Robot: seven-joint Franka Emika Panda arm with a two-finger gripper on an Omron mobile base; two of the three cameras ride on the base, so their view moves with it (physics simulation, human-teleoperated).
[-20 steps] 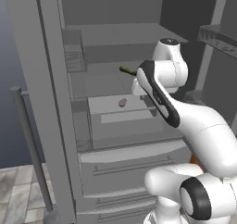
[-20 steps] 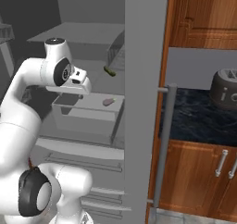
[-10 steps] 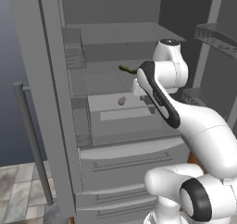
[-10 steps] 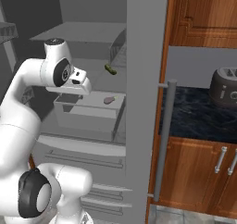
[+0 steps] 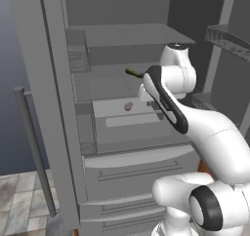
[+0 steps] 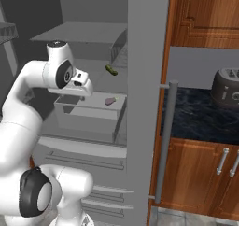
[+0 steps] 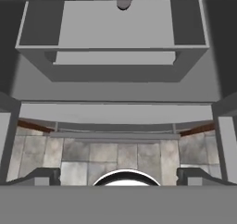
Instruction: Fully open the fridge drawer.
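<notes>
We've got the fridge drawer (image 7: pixel 111 63) still inside the fridge at frame top, not yet pulled open; claw (image 7: pixel 118 177) sits spread wide, gripping nothing

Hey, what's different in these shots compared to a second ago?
Nothing visibly changed. The hand is above the near edge of the fridge drawer, which is still inside the fridge as before, and the small item inside lies where it did.

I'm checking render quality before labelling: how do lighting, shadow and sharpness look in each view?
Left base view: flat, dim light, the fridge evenly grey, no glare. Right base view: soft edges, dark fridge interior. Hand view: the fridge drawer is sharp, with a dark shaded band under it.
</notes>
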